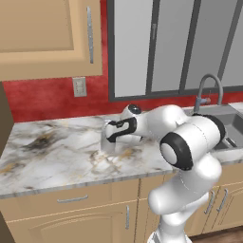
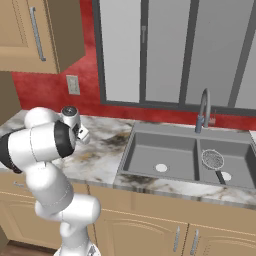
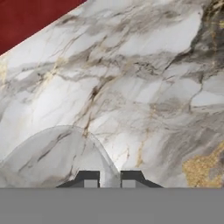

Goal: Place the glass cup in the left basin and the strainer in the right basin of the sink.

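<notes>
The glass cup is a pale translucent tumbler on the marble counter, left of the sink. My gripper is down at its rim. In the hand view the cup curves across the lower left, and its wall runs up between the fingertips of the gripper, which stand close together, shut on that wall. The strainer, a round grey mesh bowl with a dark handle, lies in the right basin near the divider. The left basin holds nothing but its white drain.
The arched grey faucet rises behind the sink's divider, below the window. A red backsplash with a wall outlet runs behind the marble counter. A wooden wall cabinet hangs above the counter's left part.
</notes>
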{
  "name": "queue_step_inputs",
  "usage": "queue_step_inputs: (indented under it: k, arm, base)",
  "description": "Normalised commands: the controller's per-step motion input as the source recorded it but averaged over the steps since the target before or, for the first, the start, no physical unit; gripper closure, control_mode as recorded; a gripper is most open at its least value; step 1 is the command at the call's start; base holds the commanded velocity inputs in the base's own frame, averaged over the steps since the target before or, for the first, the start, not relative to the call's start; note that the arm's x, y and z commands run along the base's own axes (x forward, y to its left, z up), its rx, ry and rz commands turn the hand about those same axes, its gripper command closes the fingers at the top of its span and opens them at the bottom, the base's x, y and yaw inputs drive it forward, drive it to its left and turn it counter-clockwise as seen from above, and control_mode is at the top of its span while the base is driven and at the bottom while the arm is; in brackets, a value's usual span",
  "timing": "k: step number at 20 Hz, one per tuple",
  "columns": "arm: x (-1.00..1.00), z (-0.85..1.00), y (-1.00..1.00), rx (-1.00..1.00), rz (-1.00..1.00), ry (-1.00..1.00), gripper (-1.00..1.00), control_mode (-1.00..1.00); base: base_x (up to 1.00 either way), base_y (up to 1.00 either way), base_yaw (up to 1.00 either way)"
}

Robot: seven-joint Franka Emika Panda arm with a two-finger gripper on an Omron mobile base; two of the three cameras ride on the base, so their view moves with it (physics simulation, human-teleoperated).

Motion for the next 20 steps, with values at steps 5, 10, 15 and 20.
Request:
queue_step_inputs:
  k: [5,10,15,20]
  arm:
    - [-0.13,0.28,-0.42,-0.11,0.0,-0.05,1.0,-1.0]
    - [-0.09,0.36,-0.43,-0.04,0.0,-0.06,1.0,-1.0]
    - [-0.06,0.24,-0.39,-0.01,0.0,-0.04,1.0,-1.0]
    - [-0.03,0.01,-0.45,-0.02,0.0,-0.01,1.0,-1.0]
  base:
    - [0.0,0.0,0.0]
    - [0.0,0.0,0.0]
    - [0.0,0.0,0.0]
    - [0.0,0.0,0.0]
